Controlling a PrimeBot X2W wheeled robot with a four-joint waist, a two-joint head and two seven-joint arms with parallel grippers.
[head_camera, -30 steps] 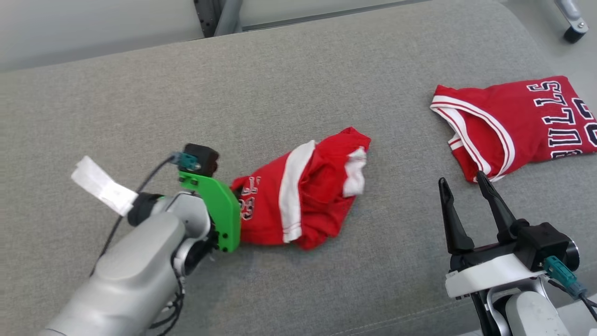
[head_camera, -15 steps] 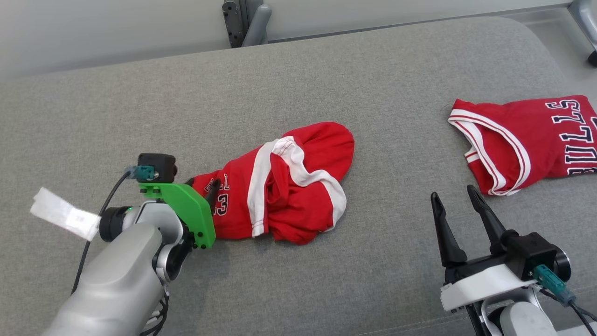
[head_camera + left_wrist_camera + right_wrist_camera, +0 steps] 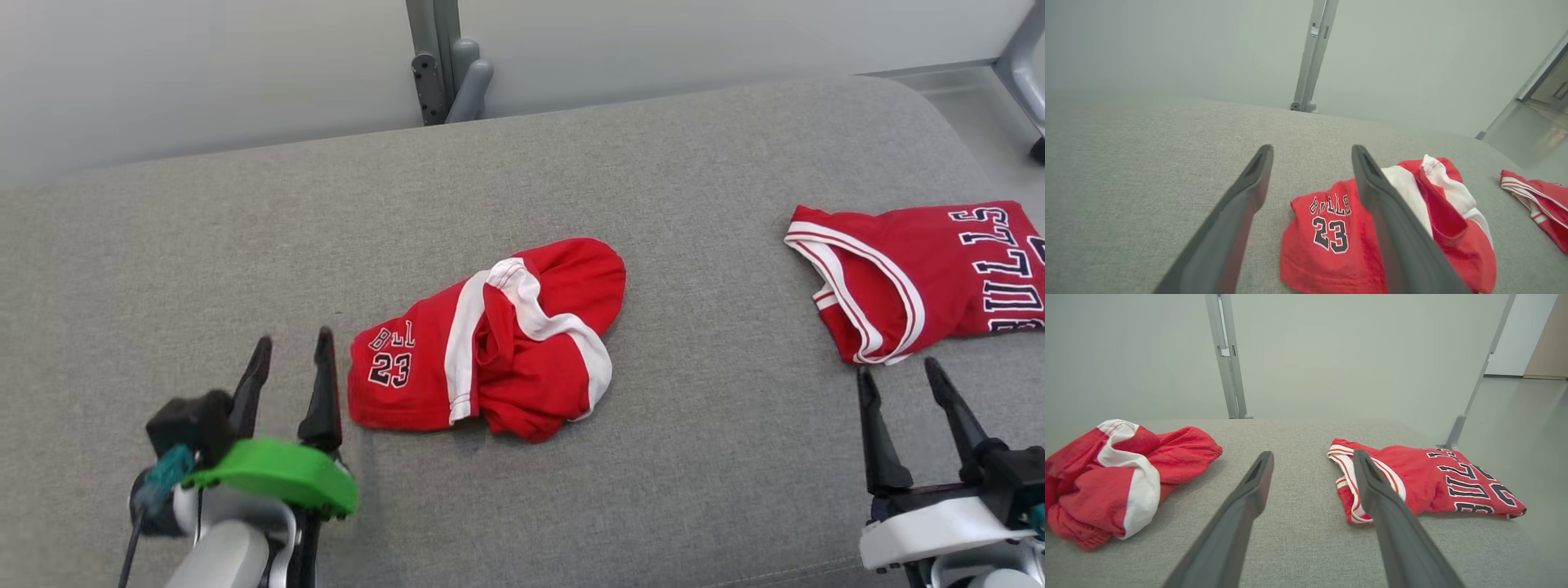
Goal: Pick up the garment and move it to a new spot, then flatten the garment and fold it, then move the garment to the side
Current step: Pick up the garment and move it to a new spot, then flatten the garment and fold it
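Note:
The garment, a pair of red shorts (image 3: 490,343) with white stripes and "23" on one leg, lies crumpled in the middle of the grey cushion (image 3: 245,229). My left gripper (image 3: 294,339) stands open just left of the shorts, apart from them, fingers empty. In the left wrist view the shorts (image 3: 1331,241) lie low between and right of the open left gripper (image 3: 1311,150). My right gripper (image 3: 896,369) is open and empty at the lower right. The right wrist view has the shorts (image 3: 1106,486) far left of the right gripper (image 3: 1313,454).
A folded red Bulls jersey (image 3: 922,269) lies at the cushion's right end, just beyond my right gripper; it also shows as the jersey (image 3: 1425,482) and the jersey (image 3: 1539,200). A grey metal post (image 3: 441,57) stands behind the cushion. The cushion's right edge curves off near the jersey.
My left gripper has opened, let go of the shorts and drawn back to the lower left. The shorts have settled on the cushion. The head view has shifted.

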